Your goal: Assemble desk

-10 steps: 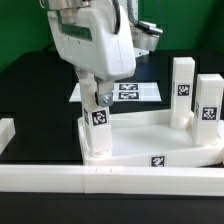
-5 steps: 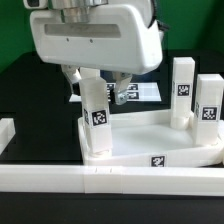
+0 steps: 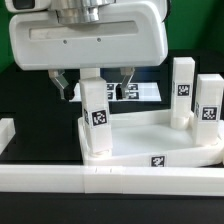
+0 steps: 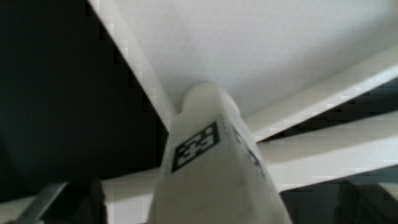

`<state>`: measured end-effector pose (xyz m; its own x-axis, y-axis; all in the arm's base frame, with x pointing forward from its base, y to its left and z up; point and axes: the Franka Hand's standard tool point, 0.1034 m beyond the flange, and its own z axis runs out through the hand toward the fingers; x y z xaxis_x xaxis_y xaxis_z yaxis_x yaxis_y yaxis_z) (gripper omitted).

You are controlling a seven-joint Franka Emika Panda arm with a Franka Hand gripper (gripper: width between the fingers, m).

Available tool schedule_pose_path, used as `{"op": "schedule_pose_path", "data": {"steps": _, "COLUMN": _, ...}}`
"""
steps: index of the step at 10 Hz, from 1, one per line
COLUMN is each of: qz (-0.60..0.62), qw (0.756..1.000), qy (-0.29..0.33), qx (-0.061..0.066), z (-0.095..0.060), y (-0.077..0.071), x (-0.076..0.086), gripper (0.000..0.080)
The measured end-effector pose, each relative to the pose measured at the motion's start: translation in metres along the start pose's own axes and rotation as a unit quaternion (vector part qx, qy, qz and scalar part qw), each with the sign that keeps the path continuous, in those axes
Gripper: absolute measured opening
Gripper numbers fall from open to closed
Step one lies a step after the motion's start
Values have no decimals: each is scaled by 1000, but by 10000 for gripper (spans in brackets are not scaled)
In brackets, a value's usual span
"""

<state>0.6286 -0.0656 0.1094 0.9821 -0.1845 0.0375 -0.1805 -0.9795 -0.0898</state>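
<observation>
The desk panel [image 3: 150,132], a white rimmed tray with tags, lies on the black table. One white leg [image 3: 96,115] stands upright in its corner at the exterior view's left, tag facing front. Two more legs [image 3: 181,90] [image 3: 208,104] stand at the panel's right side. My gripper [image 3: 94,86] hangs over the left leg, open, its fingers [image 3: 62,86] apart on either side of the leg's top and not touching it. In the wrist view the leg [image 4: 214,150] rises from the panel [image 4: 267,50] between the dark fingers [image 4: 39,205].
A long white rail [image 3: 110,182] runs along the front, and another rail end [image 3: 5,130] sits at the exterior view's left. The marker board [image 3: 140,92] lies flat behind the panel.
My gripper has opened and let go of the left leg. The leg stays upright in its corner.
</observation>
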Motion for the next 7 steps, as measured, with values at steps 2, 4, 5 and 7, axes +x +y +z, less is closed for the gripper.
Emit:
{"op": "schedule_pose_path", "data": {"steps": 2, "qz": -60, "qw": 998, "qy": -1, "qx": -5, "z": 0, "y": 1, "x": 0, "gripper": 648}}
{"op": "schedule_pose_path", "data": {"steps": 4, "qz": -118, "qw": 993, "qy": -3, "qx": -10, "z": 0, "y": 1, "x": 0, "gripper": 648}}
{"op": "schedule_pose_path", "data": {"steps": 5, "qz": -143, "qw": 990, "qy": -4, "qx": -12, "z": 0, "y": 2, "x": 0, "gripper": 648}}
{"op": "schedule_pose_path", "data": {"steps": 7, "qz": -166, "qw": 986, "qy": -5, "qx": -14, "z": 0, "y": 3, "x": 0, "gripper": 397}}
